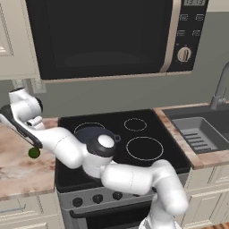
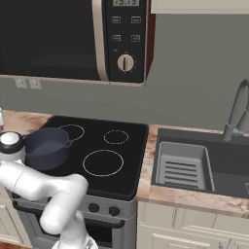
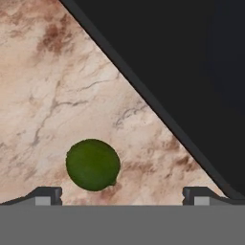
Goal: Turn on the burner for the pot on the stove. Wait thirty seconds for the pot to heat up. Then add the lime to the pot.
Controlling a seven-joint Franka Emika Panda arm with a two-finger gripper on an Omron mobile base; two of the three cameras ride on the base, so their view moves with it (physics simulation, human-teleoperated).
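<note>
Hand view – round green lime on veined marble counter

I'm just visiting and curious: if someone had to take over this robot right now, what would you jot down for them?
Gripper: open, holding nothing, hanging over the marble counter left of the stove.
Lime: lying on that counter, between the fingertips in the hand view but nearer one of them, not gripped.
Pot: on the stove's front left ring, no lid, nothing seen inside.
Done: cannot tell from the pictures whether the burner is on.
Left: centre on the lime, grasp it, carry it over and drop it in the pot.
</note>
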